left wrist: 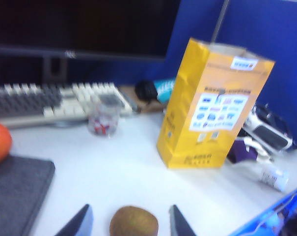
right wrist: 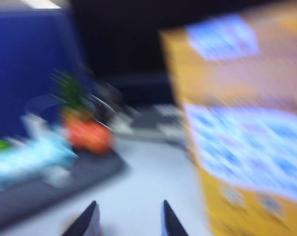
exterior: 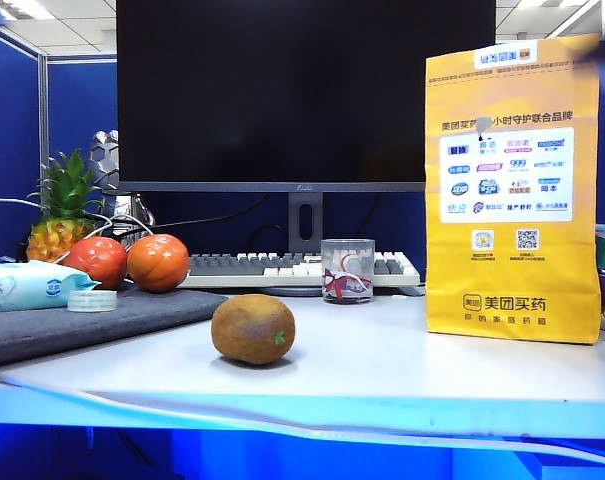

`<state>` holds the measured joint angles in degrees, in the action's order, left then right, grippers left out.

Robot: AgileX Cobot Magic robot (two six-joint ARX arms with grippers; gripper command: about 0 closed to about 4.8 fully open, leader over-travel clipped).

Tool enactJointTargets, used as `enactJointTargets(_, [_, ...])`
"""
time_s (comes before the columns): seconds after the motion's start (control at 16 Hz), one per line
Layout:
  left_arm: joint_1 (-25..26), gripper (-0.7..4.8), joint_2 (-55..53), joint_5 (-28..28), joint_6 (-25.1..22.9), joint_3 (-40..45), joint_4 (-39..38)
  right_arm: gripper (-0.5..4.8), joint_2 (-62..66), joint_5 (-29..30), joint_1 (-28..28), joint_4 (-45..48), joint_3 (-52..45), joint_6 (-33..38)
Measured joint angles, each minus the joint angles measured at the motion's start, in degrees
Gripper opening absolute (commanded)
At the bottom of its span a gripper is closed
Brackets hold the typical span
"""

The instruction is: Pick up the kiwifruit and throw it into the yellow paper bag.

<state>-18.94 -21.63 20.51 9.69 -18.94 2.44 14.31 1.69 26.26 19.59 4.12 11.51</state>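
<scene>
The brown fuzzy kiwifruit [exterior: 252, 328] lies on the white table near its front edge, with a small green mark on its side. In the left wrist view the kiwifruit [left wrist: 133, 222] sits between the fingers of my left gripper [left wrist: 130, 206], which is open with a gap on each side of the fruit. The yellow paper bag [exterior: 512, 190] stands upright at the right, and the left wrist view shows the bag [left wrist: 212, 105] with its top open. My right gripper [right wrist: 129, 201] is open over bare table beside the bag [right wrist: 246, 128]; that view is blurred. Of my arms, only a dark blurred bit shows in the exterior view, at the top right edge.
Two orange-red fruits [exterior: 132, 262], a pineapple [exterior: 62, 215], a wipes pack [exterior: 27, 285] and a tape roll [exterior: 92, 300] crowd a grey mat [exterior: 92, 320] at the left. A glass cup [exterior: 347, 270], a keyboard [exterior: 282, 268] and a monitor [exterior: 302, 95] stand behind.
</scene>
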Motion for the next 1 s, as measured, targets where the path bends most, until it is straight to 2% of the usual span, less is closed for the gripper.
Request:
enactJointTargets(0.06, [0.0,4.06,-4.46,0.11,-0.31,-1.68,0.37,1.7,-0.04,2.05,0.11,2.32,0.02,0.35])
enactJointTargets(0.12, [0.0,4.79,-7.91,0.46,-1.22,-2.91,0.26,1.7,-0.09,2.47,0.13,2.51,0.02,0.48])
enactJointTargets(0.25, [0.0,4.79,-17.4,2.05,-4.42,-7.93,-1.66,1.7,0.07,2.38,0.13,1.92,0.04,0.5])
enactJointTargets(0.37, [0.0,4.79,-24.15,0.98,-6.51,-12.79,-6.67,1.7,0.09,0.24,0.13,1.29,0.61,0.5])
enactJointTargets(0.5, [0.0,4.79,-30.27,-0.07,-9.73,-16.61,-11.39,1.7,0.28,-5.33,0.13,-2.36,3.82,-0.42])
enactJointTargets(0.62, [0.0,4.79,-35.47,0.66,-10.21,-20.13,-12.79,1.7,2.78,-8.63,0.09,-4.79,7.08,-1.84])
enactJointTargets(0.81, [-1.86,4.79,-43.21,4.42,-12.22,-24.63,-15.72,1.7,13.0,-9.07,0.09,-10.34,13.33,-2.14])
enactJointTargets(0.94, [-4.5,4.79,-46.84,4.55,-12.5,-26.38,-16.74,1.7,19.28,-7.3,0.11,-12.07,15.58,-2.16])
enactJointTargets(1.0, [-7.06,4.79,-49.44,2.78,-12.15,-27.87,-18.25,1.7,23.41,-4.74,0.09,-12.7,16.92,-2.14])
